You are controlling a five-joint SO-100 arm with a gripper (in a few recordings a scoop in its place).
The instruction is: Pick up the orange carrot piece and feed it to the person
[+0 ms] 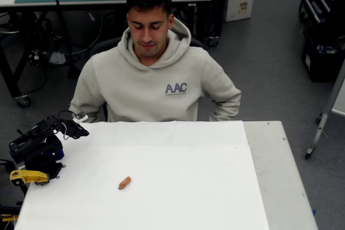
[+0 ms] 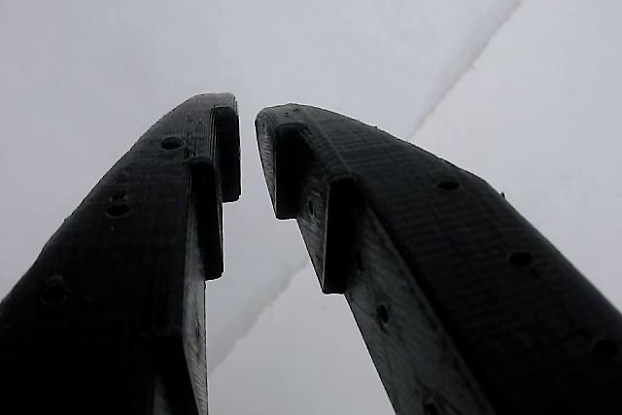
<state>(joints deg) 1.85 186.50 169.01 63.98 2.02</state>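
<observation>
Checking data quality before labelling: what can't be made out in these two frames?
- Person's hands and lower body: overhead view, hidden behind the table edge.
- Arm: overhead view, a dark folded mass at the left edge; joints hard to separate.
- Orange carrot piece: overhead view, too small for surface detail.
- Gripper: wrist view, fingertips nearly closed on nothing; the white surface behind gives no cue to height.

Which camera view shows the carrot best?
The overhead view: the carrot lies whole and unobstructed on the white table, in front of the person. The wrist view shows the gripper, nearly closed, over white surface, with nothing orange.
</observation>
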